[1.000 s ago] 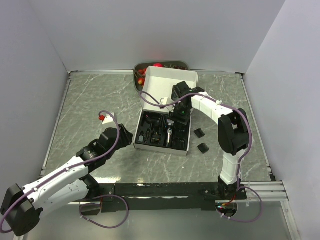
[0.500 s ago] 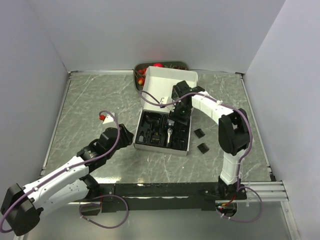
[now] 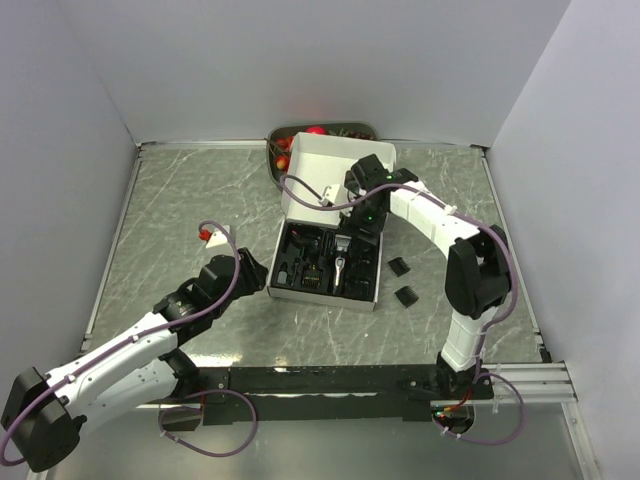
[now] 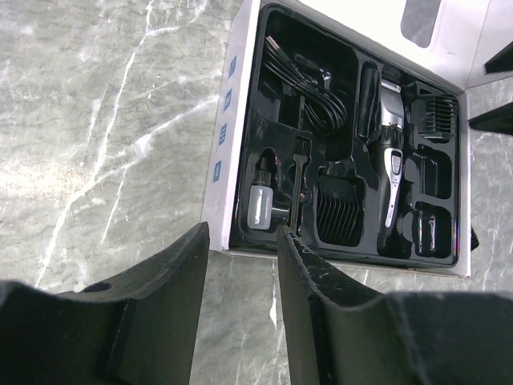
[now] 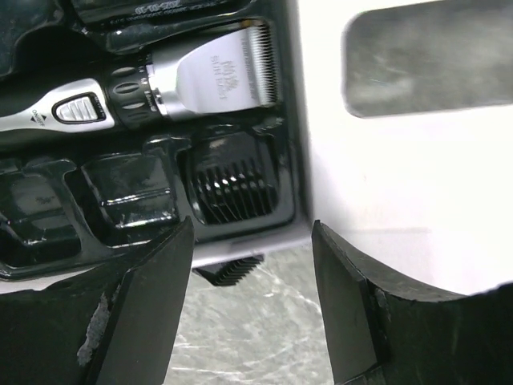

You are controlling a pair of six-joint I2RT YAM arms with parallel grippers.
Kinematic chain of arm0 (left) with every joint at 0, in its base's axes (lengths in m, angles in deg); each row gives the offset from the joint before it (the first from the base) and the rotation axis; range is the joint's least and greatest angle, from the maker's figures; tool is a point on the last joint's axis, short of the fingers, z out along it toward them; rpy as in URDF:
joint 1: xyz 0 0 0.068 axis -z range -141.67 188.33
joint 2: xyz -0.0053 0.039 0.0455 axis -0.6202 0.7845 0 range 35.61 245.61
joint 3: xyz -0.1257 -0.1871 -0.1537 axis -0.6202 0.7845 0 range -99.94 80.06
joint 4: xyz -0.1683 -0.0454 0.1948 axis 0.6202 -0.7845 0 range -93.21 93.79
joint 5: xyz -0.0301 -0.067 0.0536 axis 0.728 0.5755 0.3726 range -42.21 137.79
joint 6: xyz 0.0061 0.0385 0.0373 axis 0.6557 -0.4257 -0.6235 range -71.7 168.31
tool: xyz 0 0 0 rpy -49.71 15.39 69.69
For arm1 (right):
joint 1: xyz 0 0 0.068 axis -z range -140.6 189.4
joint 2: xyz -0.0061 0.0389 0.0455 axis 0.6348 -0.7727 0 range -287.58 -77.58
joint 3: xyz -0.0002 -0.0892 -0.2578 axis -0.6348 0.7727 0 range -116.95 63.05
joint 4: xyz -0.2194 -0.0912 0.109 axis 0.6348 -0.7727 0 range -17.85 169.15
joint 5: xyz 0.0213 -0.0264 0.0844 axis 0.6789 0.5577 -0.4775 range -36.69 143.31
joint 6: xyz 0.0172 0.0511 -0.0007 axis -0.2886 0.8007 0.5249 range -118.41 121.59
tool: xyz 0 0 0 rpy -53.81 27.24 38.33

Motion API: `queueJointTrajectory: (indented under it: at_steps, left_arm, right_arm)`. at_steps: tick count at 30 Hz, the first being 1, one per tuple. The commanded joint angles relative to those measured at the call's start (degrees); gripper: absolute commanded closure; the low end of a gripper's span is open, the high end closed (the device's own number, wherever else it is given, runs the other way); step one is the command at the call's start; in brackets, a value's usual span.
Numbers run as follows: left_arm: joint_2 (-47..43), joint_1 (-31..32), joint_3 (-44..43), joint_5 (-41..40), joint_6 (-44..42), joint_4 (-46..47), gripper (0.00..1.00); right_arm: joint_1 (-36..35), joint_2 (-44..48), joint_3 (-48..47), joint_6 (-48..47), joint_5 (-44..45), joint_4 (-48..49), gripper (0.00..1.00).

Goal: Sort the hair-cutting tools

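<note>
The main hazard sits at the far right corner of the white box (image 4: 227, 144), which lies in the middle of the counter (image 3: 190, 200). The right tool (image 5: 252, 228) hangs there with its jaws apart and nothing between them, one finger over the raised lid (image 3: 330, 165) and the other over the black insert. If it came straight down from this spot, I judge a finger would land on the lid or the box rim and shove the light cardboard, jolting the seated parts. The arm's purple cable (image 3: 300, 195) also drapes across the lid (a snag there could tip the flap).

A loose comb guard (image 3: 399, 266) and a second loose guard (image 3: 407, 297) lie on the bare counter just right of the box, toward its near right corner. Both are small and low, so an off-centre pinch would likely skid them across the marble. The pockets look snug, and a guard lowered at a tilt may perch on the rim.

The hair clipper (image 4: 390, 164) lies flat in its moulded slot in the right half of the insert. Its long axis runs from the counter's near edge to its far edge, with the blade end toward the lid and the tail toward the arms. A seated guard (image 5: 234, 188) fills the pocket just beside the blade. The left tool (image 4: 240, 241) hovers off the box's near left corner, jaws apart and empty.
</note>
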Motion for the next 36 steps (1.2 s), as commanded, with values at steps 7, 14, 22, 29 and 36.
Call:
queueJointTrajectory:
  at_steps: [7,14,22,29,36]
  left_arm:
    - [-1.9,0.0,-0.1,0.4,0.9,0.7,0.55]
    - [-3.4,0.0,0.2,0.0,1.1,-0.5,0.55]
    - [-3.8,0.0,0.2,0.1,1.1,-0.7,0.55]
    - [-2.6,0.0,0.6,0.5,1.5,0.4,0.55]
    - [-2.6,0.1,1.2,0.2,1.7,0.7,0.55]
  right_arm:
    - [-4.6,8.5,3.2,9.1,2.9,8.1,0.55]
    - [-6.1,5.4,2.2,23.2,12.8,7.8,0.93]
    - [-6.1,4.0,6.5,34.3,13.4,9.8,1.00]
    - [-6.6,4.2,9.9,38.8,12.3,13.7,1.00]
    - [-6.5,3.2,9.5,39.5,14.7,14.3,1.00]
